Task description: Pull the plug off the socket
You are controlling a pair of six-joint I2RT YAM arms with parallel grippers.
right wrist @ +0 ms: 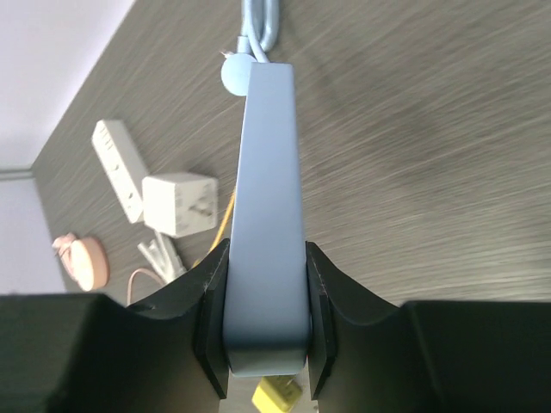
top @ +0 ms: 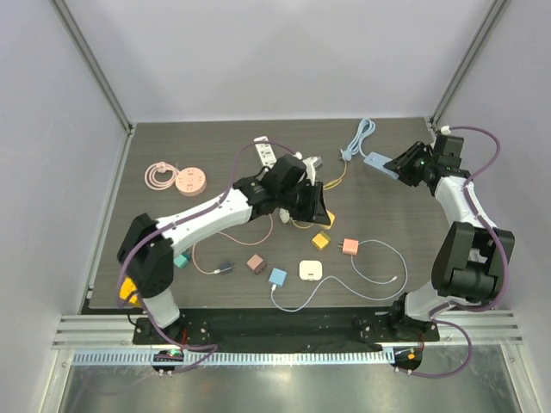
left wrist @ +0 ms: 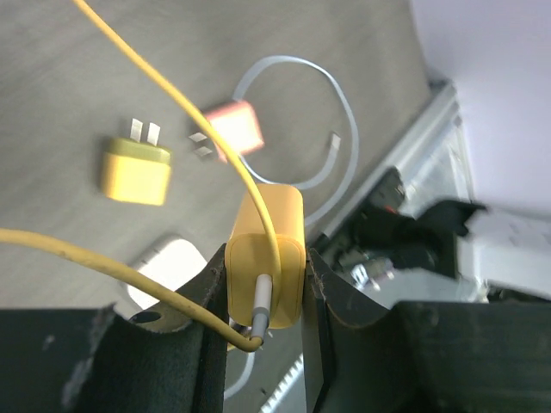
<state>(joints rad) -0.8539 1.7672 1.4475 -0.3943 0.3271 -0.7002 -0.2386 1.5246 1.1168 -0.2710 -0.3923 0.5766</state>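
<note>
My left gripper is shut on a yellow plug, which has a white connector and a yellow cable coming out of its near end. It is held above the table. In the top view the left gripper is at mid-table. My right gripper is shut on the end of a light blue socket strip, whose blue cord trails away. In the top view the right gripper holds the strip at the back right. The plug and the strip are apart.
On the table lie a yellow charger, a pink charger with a white cable, a white charger, a blue charger and a brown cube. A white power strip and a pink round socket lie at the back left.
</note>
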